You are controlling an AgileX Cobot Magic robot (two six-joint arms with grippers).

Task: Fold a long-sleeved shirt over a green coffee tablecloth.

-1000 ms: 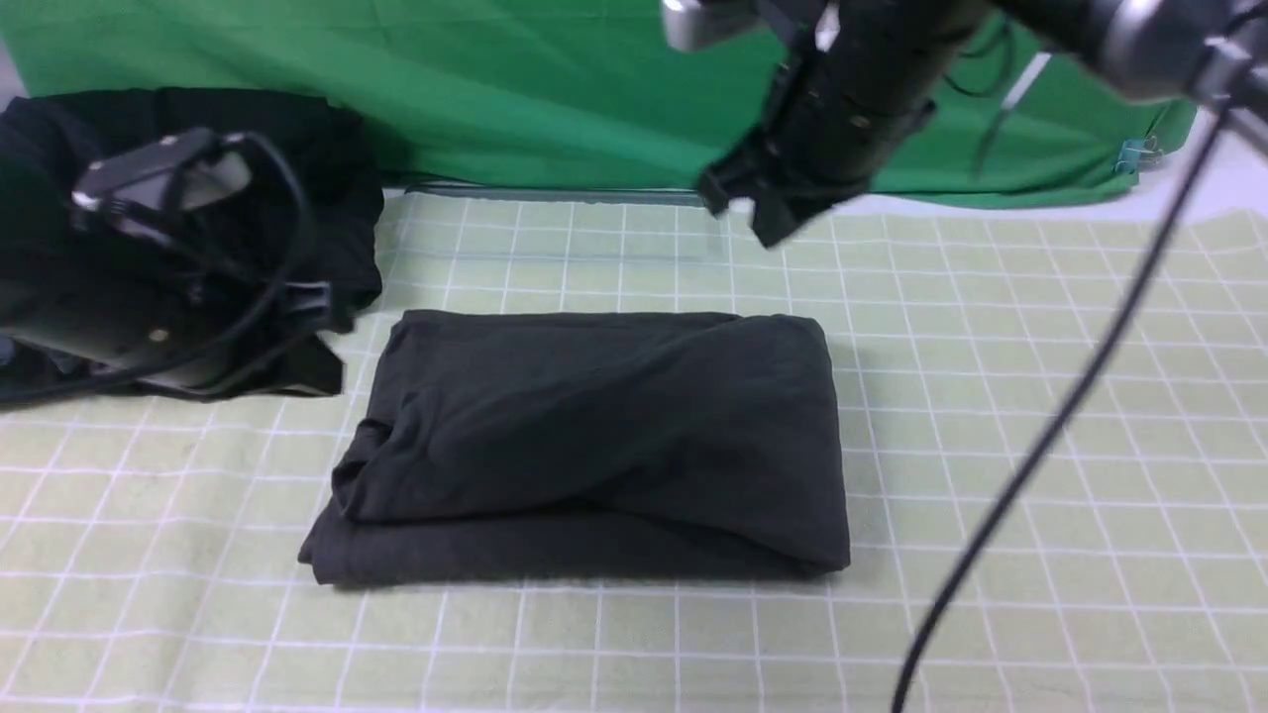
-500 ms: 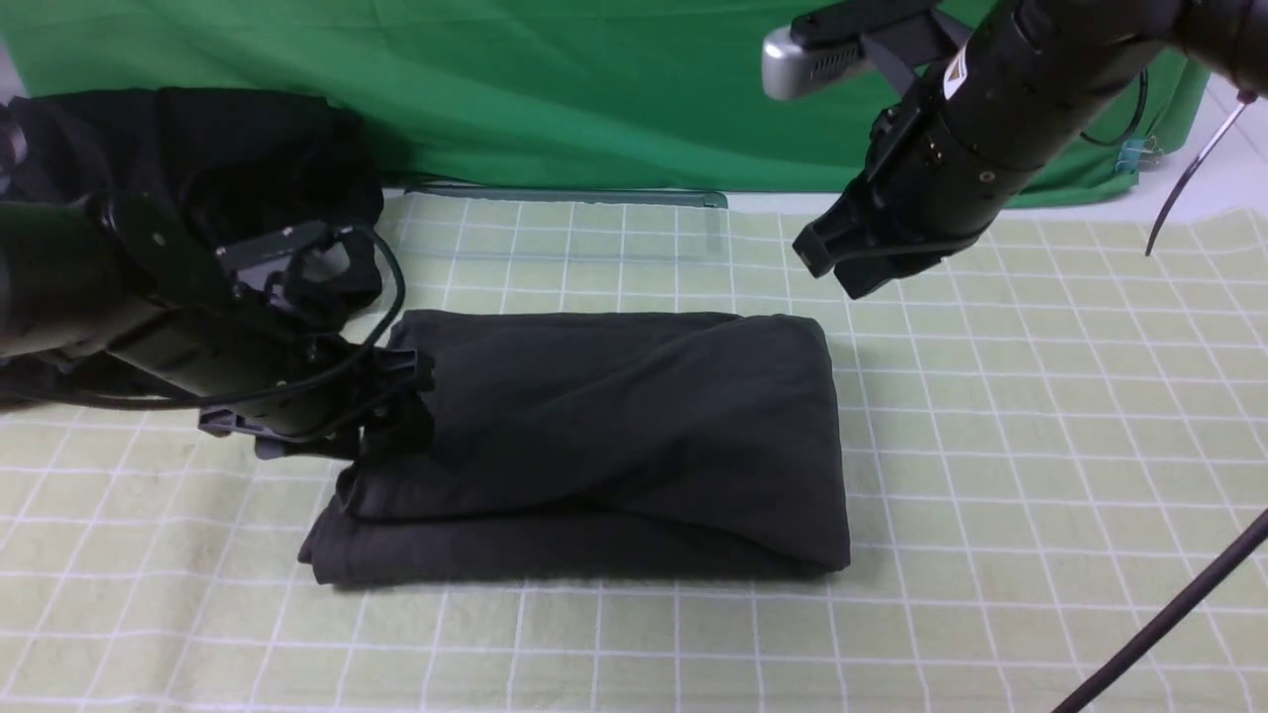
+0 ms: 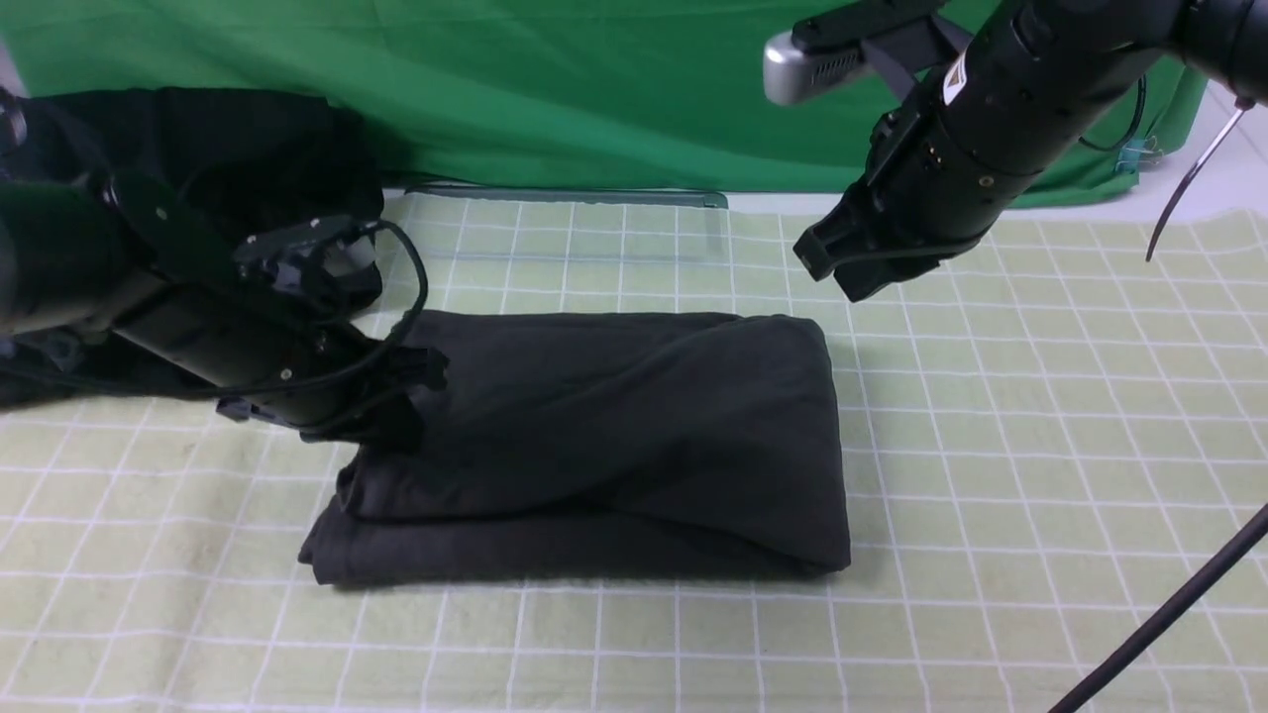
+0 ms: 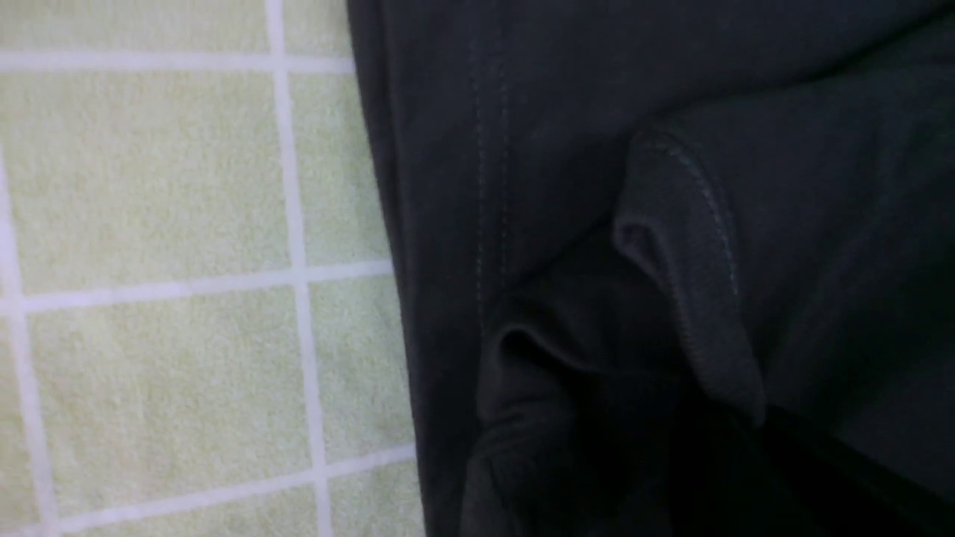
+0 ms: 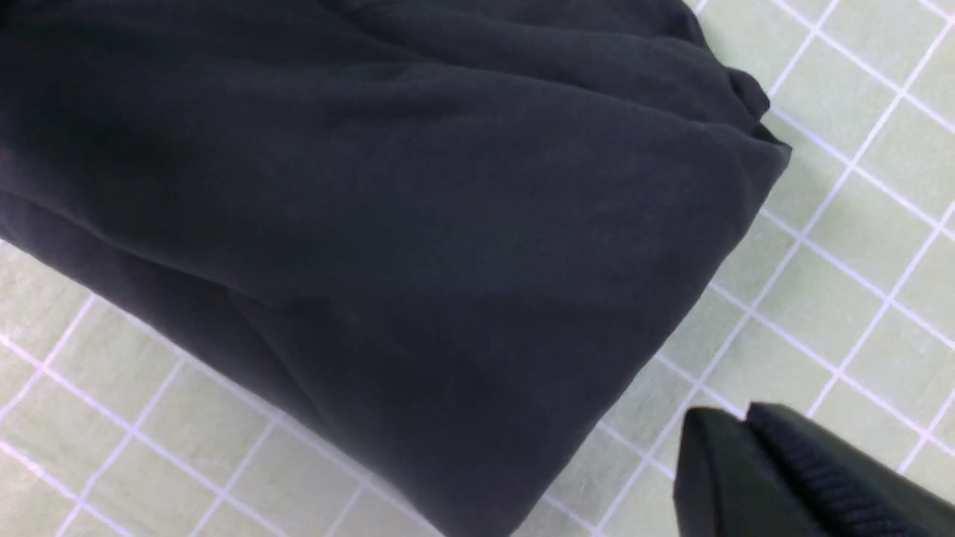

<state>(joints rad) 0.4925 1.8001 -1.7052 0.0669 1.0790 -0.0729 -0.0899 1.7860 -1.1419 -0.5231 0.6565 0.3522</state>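
The long-sleeved shirt (image 3: 614, 436) lies folded into a charcoal rectangle in the middle of the green coffee tablecloth (image 3: 1040, 446). My left gripper (image 3: 411, 396) is down at the shirt's left edge, shut on a bunched ridge of its fabric (image 4: 694, 298); the jaws themselves are lost in shadow in the left wrist view. My right gripper (image 3: 842, 272) hovers above the cloth just behind the shirt's back right corner, shut and holding nothing. In the right wrist view its closed tips (image 5: 746, 418) hang over checked cloth (image 5: 858, 261) beside the shirt's corner (image 5: 373, 186).
A blacker bundle of garments (image 3: 228, 139) sits at the back left behind my left arm. A bright green sheet (image 3: 555, 89) hangs along the back, with a blue clip (image 3: 1139, 153) at its right end. A black cable (image 3: 1169, 614) crosses the lower right.
My left arm swung from the back left down to the shirt's left edge, opened, then closed on the fabric. My right arm shifted right and came to rest behind the shirt's back right corner.
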